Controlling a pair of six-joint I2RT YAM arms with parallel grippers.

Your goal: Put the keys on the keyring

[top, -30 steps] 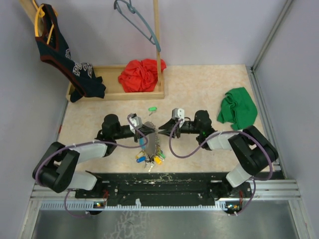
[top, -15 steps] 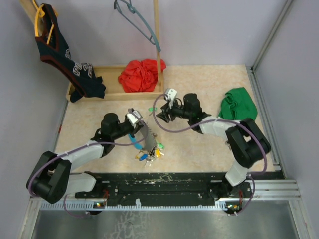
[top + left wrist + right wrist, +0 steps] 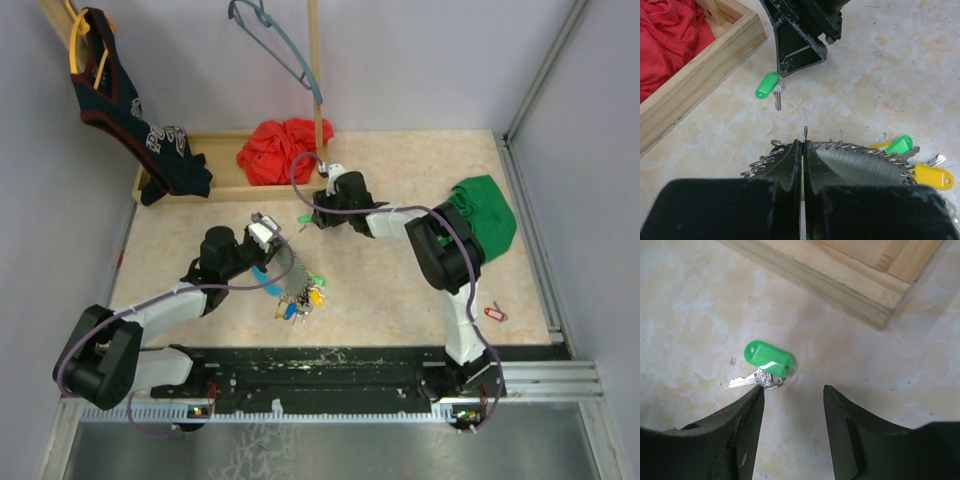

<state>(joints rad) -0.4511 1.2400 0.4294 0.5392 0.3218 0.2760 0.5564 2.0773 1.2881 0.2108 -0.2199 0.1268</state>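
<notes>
Robot lab test cell: plain walls [image 3: 420, 60], aluminium frame rail [image 3: 545, 70].

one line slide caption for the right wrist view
Open right tool poised over a small silver key with a green plastic tag on the beige marbled table beside a wooden tray

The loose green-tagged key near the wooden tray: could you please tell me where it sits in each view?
Top external: green-tagged key, centre, just below the wooden tray.
Left wrist: upper left, near the tray's edge.
Right wrist: left of centre, ahead of the right arm's open fingers.
Shared landmark: the wooden tray's corner.
</notes>
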